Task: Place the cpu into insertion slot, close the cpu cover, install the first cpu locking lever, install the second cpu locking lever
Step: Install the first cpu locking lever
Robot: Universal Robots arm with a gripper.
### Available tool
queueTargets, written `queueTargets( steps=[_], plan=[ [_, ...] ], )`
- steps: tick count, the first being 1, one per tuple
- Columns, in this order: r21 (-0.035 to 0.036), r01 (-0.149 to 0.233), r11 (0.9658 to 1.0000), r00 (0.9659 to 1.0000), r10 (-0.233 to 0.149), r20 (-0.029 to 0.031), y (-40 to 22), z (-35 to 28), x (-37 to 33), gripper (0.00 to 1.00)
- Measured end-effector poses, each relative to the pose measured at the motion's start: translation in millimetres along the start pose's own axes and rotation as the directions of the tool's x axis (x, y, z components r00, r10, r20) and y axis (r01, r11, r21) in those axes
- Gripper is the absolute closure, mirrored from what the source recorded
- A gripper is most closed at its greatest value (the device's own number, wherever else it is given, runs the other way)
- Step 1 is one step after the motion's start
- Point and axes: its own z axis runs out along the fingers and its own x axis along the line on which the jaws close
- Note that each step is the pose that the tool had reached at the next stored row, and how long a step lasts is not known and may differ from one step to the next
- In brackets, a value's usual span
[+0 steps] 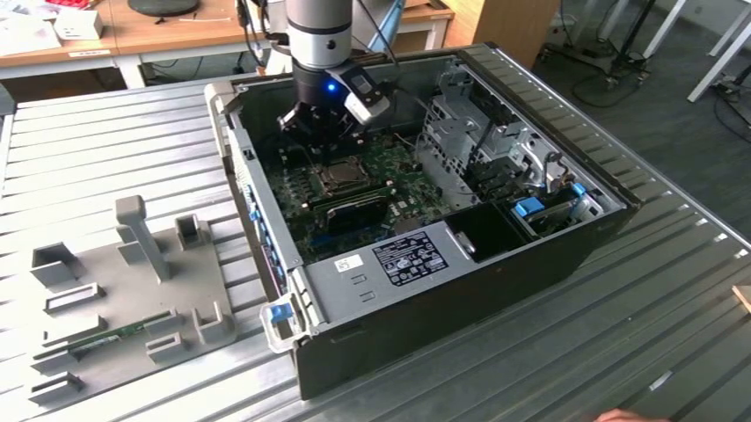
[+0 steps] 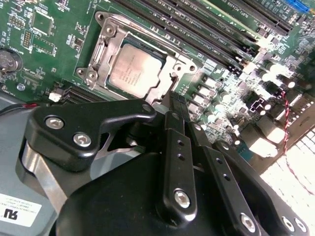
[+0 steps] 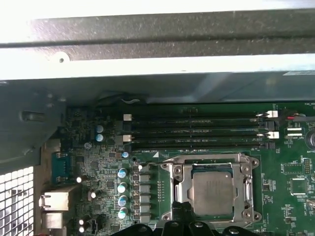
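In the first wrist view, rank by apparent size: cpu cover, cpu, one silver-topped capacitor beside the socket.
Largest: cpu cover.
Next: cpu, framed within its window.
Smallest: capacitor.
All sit on one board, so nearness barely matters.

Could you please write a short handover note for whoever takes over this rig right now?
Tool: shut, nothing visibly held, tips at the edge of the cover.
Cpu: lying flat in place on the board, framed by the cover, which is down.
Done: cpu placed, cover closed.
Left: both levers; I cannot tell whether either is latched.
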Motion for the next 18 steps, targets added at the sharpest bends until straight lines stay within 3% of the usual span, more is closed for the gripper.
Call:
queueTargets(
  steps=[6,10,14,18],
  plan=[
    [-0.0004,0.000,1.0000,1.0000,0.000,0.0030,0.1,-5.4,0.9,0.90],
    [-0.0004,0.000,1.0000,1.0000,0.000,0.0097,-0.3,-5.9,10.8,0.90],
    [-0.0005,0.000,1.0000,0.9999,0.000,0.0118,-0.6,-6.3,19.5,0.90],
    [-0.0006,0.000,1.0000,0.9999,0.000,0.0126,-0.7,-6.4,24.0,0.90]
  ],
)
